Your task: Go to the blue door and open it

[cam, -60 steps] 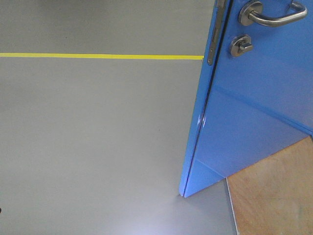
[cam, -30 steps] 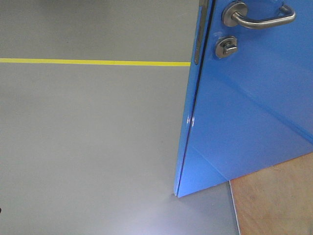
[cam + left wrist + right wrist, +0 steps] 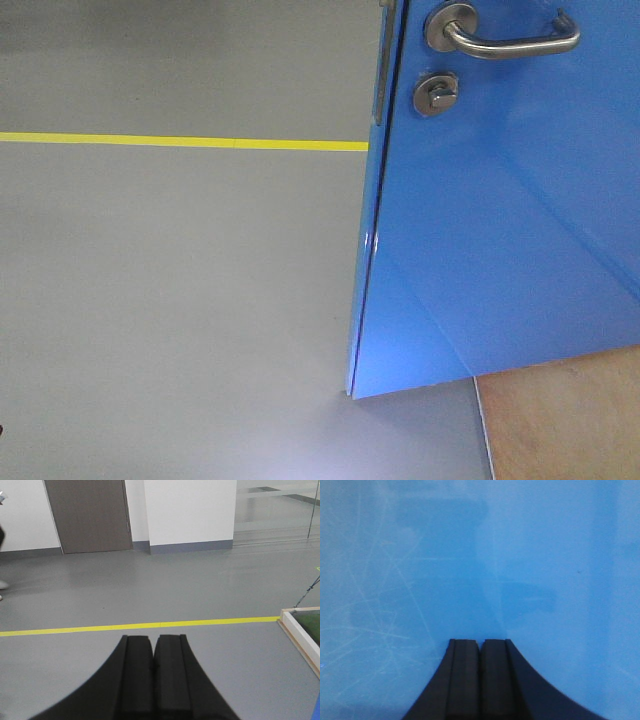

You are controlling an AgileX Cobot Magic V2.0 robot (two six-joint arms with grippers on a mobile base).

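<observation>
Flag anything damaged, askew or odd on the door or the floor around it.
Only minor wear: the glossy blue door shows fine pale scratches across its face in the right wrist view. Its silver lever handle sits level, and the grey floor looks clean.

I counted one blue door [image 3: 500,220] in front of me, carrying one silver lever handle [image 3: 500,38], one round thumb-turn lock [image 3: 437,93] and one dark latch plate [image 3: 381,80] on its edge. One yellow floor line [image 3: 180,141] crossed the grey floor. One plywood panel [image 3: 565,420] lay below. I had two grippers: my left gripper [image 3: 153,645] and right gripper [image 3: 480,647], each with two black fingers pressed together.
</observation>
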